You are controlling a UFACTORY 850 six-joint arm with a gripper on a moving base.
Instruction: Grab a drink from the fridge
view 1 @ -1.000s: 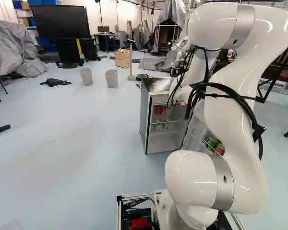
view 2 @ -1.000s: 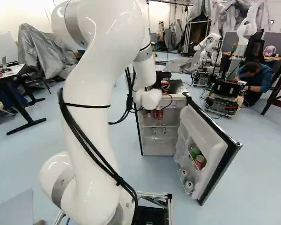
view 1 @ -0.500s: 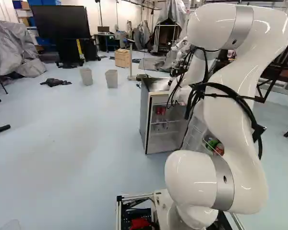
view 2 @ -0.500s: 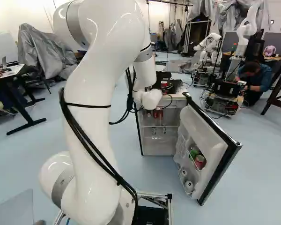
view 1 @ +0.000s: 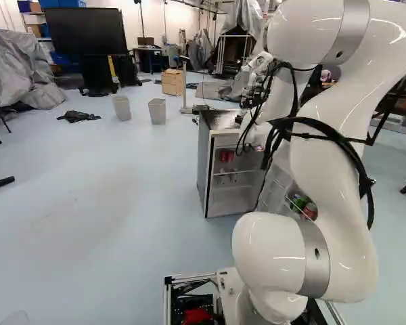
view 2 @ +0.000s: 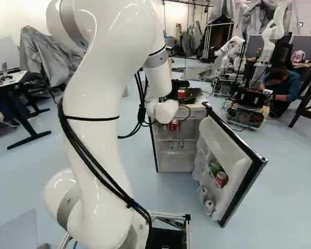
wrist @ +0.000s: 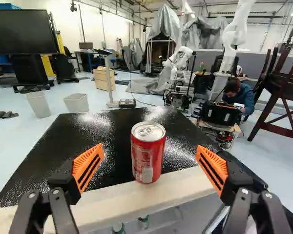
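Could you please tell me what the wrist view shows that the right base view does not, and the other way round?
Only the wrist view: the tool's two orange pads, apart on either side of the upright red can, and a large black screen.

Only the right base view: the green can and red can in the open door's rack, and the red cans inside the fridge.

Both: the fridge's black top with the upright can on it, and another robot beyond.
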